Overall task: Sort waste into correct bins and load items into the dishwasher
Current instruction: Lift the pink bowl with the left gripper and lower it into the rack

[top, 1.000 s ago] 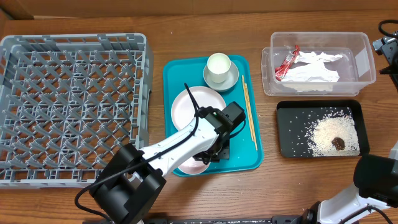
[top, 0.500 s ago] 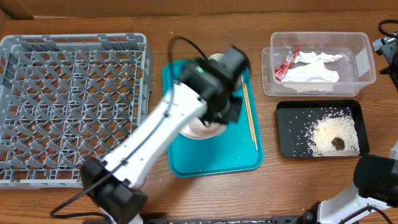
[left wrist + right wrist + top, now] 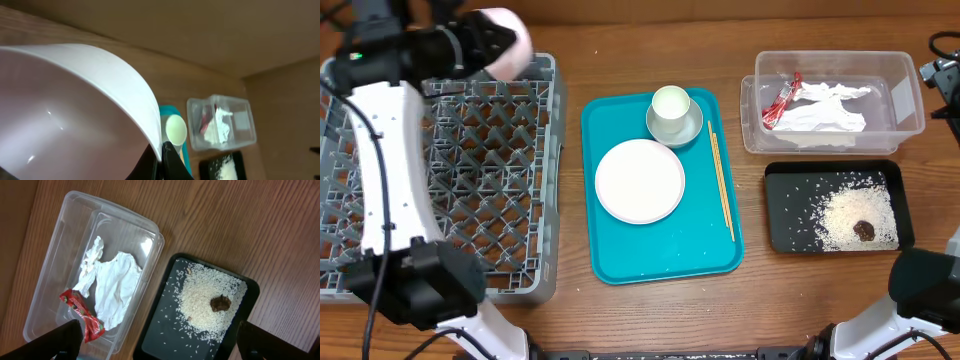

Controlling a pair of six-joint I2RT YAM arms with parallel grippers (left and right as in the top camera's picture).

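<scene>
Wooden tabletop (image 3: 570, 320) throughout, with a plain brown wall (image 3: 200, 30) behind.

Left side: large square grey plastic dish rack (image 3: 440, 170) with open lattice floor and low walls.

Above the rack's far wall, near its right corner: left gripper (image 3: 480, 45), clamped on the rim of a round pale pinkish bowl (image 3: 508, 40). Carries the bowl in the air, apparently tipped on edge; height over the lattice not readable from overhead. Fills the lower left of the left wrist view with the bowl's inside.

Centre: rectangular teal serving tray (image 3: 660, 255). Bears a large round white plate (image 3: 640, 180), a small white cup (image 3: 671, 108) seated in a small round dish (image 3: 695, 130), and thin wooden chopsticks (image 3: 721, 185) along the right side.

Right, far: clear plastic rectangular tub (image 3: 910, 100). Contains a red snack wrapper (image 3: 782, 100) beside a crumpled white paper napkin (image 3: 825, 112).

Right, near: shallow black tray (image 3: 785, 215), just beside the tub. Contains loose white rice grains (image 3: 855, 215) with a small brown food lump (image 3: 864, 230) on top.

Right gripper (image 3: 157, 347): jaws spread wide, nothing between them, high above tub and black tray.
</scene>
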